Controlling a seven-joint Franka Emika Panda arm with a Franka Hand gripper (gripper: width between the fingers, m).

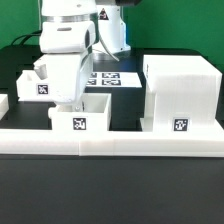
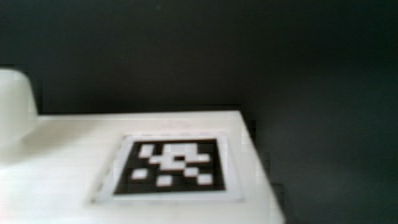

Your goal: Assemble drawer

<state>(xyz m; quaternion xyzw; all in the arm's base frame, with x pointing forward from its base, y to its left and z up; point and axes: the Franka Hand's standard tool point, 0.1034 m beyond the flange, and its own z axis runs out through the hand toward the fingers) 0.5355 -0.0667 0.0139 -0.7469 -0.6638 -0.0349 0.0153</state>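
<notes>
Looming over a box near the housing, the hand hides whether it grips; the wrist view shows one tag close-up.

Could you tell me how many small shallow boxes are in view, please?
2: the front box by the border rail; the rear box toward the exterior view's left. Others may be hidden.

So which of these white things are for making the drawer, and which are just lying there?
For the drawer:
big housing
front small box
back small box

Just lying there:
marker board
long rail
</notes>
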